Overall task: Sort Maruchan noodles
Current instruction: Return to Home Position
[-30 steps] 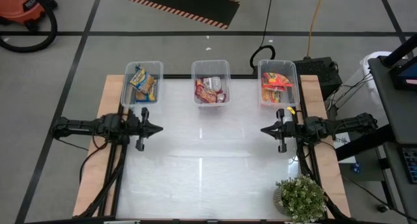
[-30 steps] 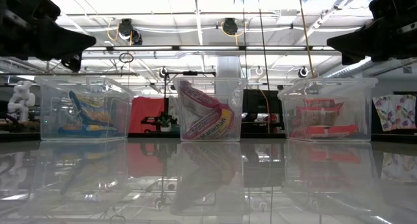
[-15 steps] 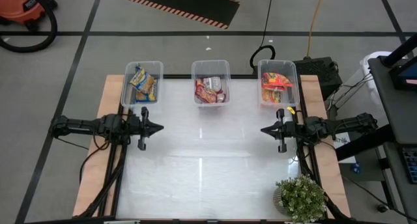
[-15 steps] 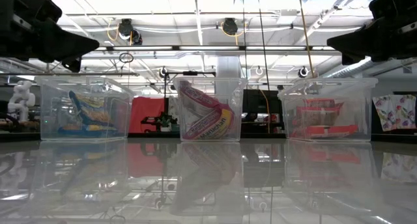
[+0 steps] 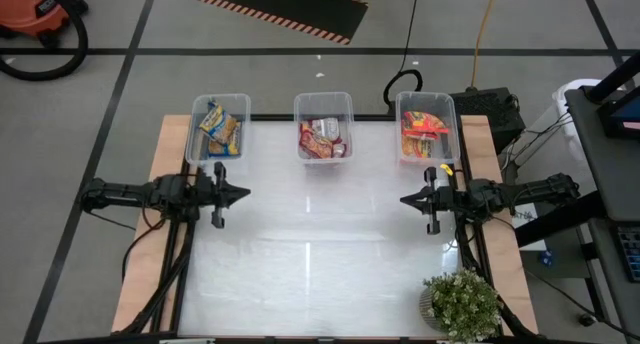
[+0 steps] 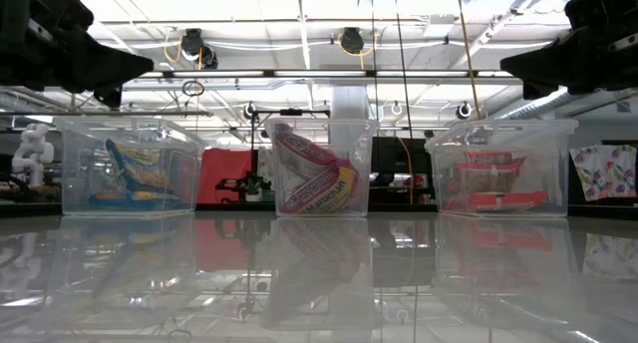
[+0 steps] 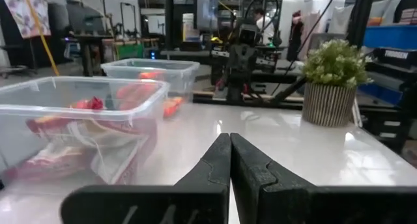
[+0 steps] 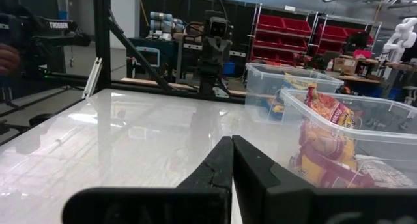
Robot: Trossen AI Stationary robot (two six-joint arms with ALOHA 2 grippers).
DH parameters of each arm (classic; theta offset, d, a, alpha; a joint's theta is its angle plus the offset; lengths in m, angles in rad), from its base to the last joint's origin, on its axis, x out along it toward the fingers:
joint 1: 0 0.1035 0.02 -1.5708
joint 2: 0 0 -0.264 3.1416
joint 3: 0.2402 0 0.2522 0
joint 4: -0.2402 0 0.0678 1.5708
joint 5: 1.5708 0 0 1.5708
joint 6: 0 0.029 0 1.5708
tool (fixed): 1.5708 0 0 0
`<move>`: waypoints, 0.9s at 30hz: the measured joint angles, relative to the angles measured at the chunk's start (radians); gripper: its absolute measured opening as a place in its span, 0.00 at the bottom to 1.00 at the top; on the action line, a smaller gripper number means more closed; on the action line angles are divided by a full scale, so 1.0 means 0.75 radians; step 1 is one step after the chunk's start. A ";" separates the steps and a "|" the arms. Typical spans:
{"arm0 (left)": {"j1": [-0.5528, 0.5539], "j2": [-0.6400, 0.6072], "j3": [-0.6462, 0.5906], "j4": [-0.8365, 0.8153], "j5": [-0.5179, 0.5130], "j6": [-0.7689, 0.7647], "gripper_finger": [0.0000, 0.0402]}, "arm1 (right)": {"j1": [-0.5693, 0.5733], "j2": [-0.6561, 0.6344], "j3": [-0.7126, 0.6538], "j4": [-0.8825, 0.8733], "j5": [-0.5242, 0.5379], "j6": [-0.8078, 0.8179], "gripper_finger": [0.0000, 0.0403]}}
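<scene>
White glossy table [image 5: 320, 254] carries no loose packets. All sit in three clear bins at far edge: blue-yellow packets [image 5: 221, 130] in left bin [image 5: 220, 96], maroon packets [image 5: 323, 138] in middle bin [image 5: 323, 94], orange-red packets [image 5: 424, 132] in right bin [image 5: 427, 94]. At table sides, left gripper [image 5: 243, 195] and right gripper [image 5: 404, 199] face each other, fingers pressed together, both empty. Judgement: sorting looks done, return-to-rest step in hand; next move needs parking only, no grasp. Blue-yellow packets lean, long axis roughly along bin; one maroon packet stands tilted on edge; orange-red packets lie flat.
</scene>
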 joint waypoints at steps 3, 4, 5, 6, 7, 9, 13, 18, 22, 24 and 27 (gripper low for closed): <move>0.000 0.010 0.000 -0.002 0.002 -0.019 0.01 | 0.000 0.001 0.000 0.000 0.000 0.000 0.00; 0.000 0.012 0.000 -0.002 0.001 -0.015 0.01 | -0.001 0.000 0.000 0.001 0.000 0.000 0.00; 0.000 0.016 0.000 -0.003 0.002 -0.010 0.01 | 0.000 0.000 0.000 0.000 0.000 0.000 0.00; 0.000 0.016 0.000 -0.003 0.002 -0.006 0.01 | 0.000 0.001 0.000 0.001 0.000 0.000 0.00; 0.000 0.015 0.000 -0.001 0.002 -0.007 0.01 | 0.000 0.001 0.000 0.002 0.000 0.000 0.00; 0.000 0.016 0.000 0.004 0.002 -0.006 0.01 | 0.000 0.001 0.000 0.003 0.000 0.000 0.00; 0.000 0.015 -0.002 0.020 0.001 -0.007 0.01 | 0.000 0.001 0.000 0.002 -0.001 0.000 0.00; 0.000 0.015 -0.002 0.024 0.001 -0.007 0.01 | 0.000 0.001 0.000 0.001 -0.001 0.000 0.00; 0.000 0.015 -0.002 0.027 0.001 -0.009 0.01 | 0.000 0.001 0.000 0.001 -0.001 0.000 0.00; 0.000 0.015 -0.002 0.027 0.001 -0.010 0.01 | 0.000 0.001 0.000 0.001 -0.001 0.000 0.00; 0.000 0.015 -0.002 0.027 0.001 -0.010 0.01 | 0.000 0.001 0.000 0.001 -0.001 0.000 0.00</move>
